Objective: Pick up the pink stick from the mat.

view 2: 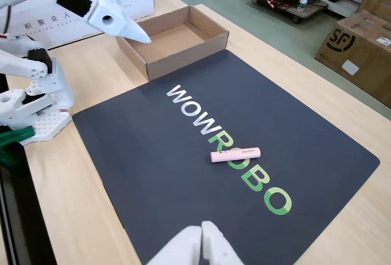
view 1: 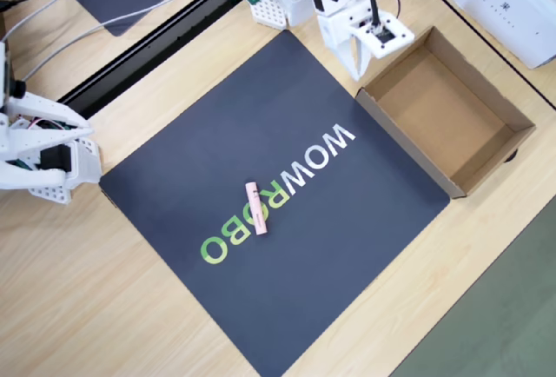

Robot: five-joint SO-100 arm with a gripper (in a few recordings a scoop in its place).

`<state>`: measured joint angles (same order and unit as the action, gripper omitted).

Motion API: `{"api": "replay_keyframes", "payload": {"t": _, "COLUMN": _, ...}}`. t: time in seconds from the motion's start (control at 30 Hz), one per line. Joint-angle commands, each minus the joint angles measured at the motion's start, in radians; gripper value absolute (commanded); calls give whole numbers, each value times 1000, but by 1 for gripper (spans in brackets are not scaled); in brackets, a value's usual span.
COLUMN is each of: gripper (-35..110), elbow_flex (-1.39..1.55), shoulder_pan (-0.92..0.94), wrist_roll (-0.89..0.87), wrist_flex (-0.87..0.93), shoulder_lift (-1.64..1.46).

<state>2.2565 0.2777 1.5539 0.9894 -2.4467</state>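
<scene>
The white arm stands on its base at the mat's [view 1: 287,203] top edge in the overhead view, just off the corner nearest the base. From there it reaches a short way toward the mat. The gripper [view 1: 356,69] hangs at that corner's edge, pointing down toward the mat; in the fixed view the gripper [view 2: 137,33] is raised above the mat's far corner, tilted downward. Its jaws taper to one point, pressed together, with nothing between them.
</scene>
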Motion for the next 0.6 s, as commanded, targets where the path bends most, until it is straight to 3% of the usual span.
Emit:
{"api": "replay_keyframes", "payload": {"t": 0.0, "gripper": 0, "elbow_flex": -129, "shoulder_pan": 72, "wrist_roll": 11, "wrist_flex": -2, "shoulder_lift": 101}}
{"api": "replay_keyframes", "payload": {"t": 0.57, "gripper": 0, "elbow_flex": -689, "shoulder_pan": 330, "wrist_roll": 6, "wrist_flex": 9, "shoulder_lift": 701}}
